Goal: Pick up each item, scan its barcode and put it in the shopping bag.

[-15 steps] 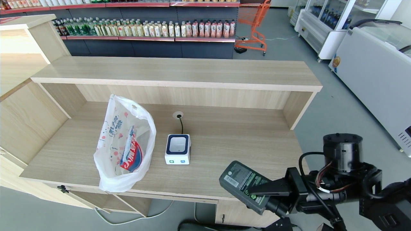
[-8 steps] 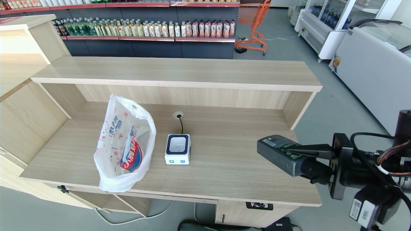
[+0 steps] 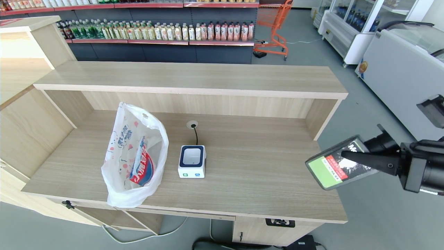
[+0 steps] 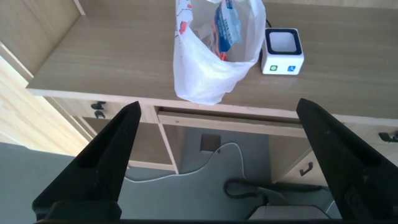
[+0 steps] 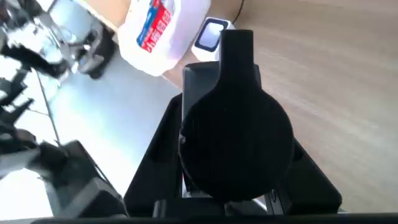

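right gripper (image 3: pixel 347 157) jaws clamp the flat dark pack (image 3: pixel 326 172), airborne at the scanner's (image 3: pixel 192 161) 3 o'clock; likely light, stiff, slick, so grip its flat faces near one end; left gripper (image 4: pixel 217 104) jaws wide, empty.

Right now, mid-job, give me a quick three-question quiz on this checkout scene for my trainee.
1. True or false: the right gripper is empty.
2. Where does the scanner stand relative to the shopping bag? A inside it; B beside it, on the robot's right; C behind it.
3. What colours show on the packet in the bag?
Key: 1 false, it grips a package; 2 B; 3 red, white, blue.
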